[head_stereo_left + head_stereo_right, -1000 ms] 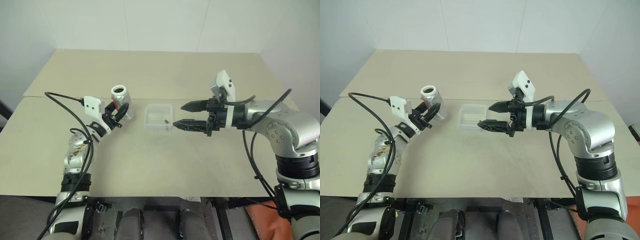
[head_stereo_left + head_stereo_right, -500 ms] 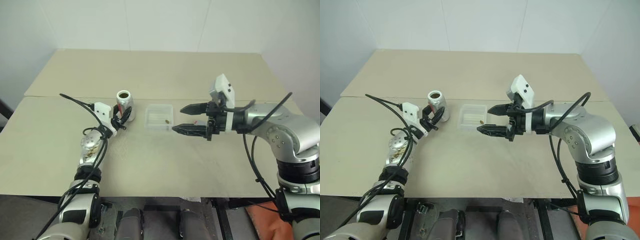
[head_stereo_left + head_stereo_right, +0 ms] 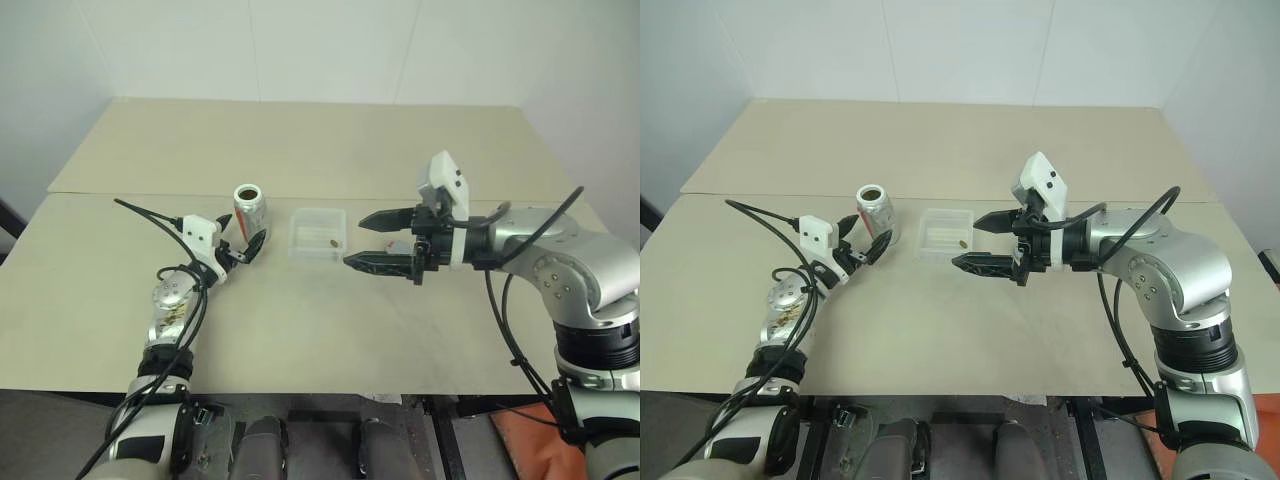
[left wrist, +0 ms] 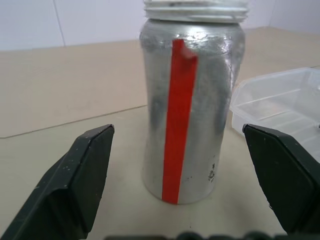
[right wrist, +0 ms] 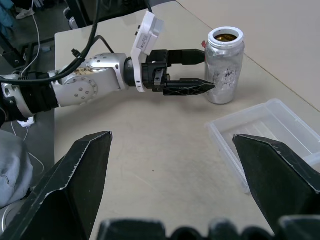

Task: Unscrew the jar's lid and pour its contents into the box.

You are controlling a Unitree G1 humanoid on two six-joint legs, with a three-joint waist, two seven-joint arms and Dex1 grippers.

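The silvery jar (image 3: 249, 208) with a red stripe (image 4: 176, 120) stands upright on the table, its mouth uncovered. My left gripper (image 3: 247, 236) is open, its fingers (image 4: 82, 175) on either side of the jar and apart from it. Just right of the jar is the clear box (image 3: 318, 232), with a tiny brownish piece (image 3: 331, 242) lying in it. My right gripper (image 3: 355, 241) hovers open at the box's right end, pointing left, with nothing between its fingertips. The lid is on the table, partly hidden by my right gripper.
The beige table (image 3: 300, 330) has a seam running across it behind the jar (image 3: 120, 194). Black cables (image 3: 150, 215) loop off both arms. A white wall rises behind the table's far edge.
The jar, held tilted above the table a second ago, now stands upright on it. My left gripper came down with it and opened off it. The right gripper stayed put.
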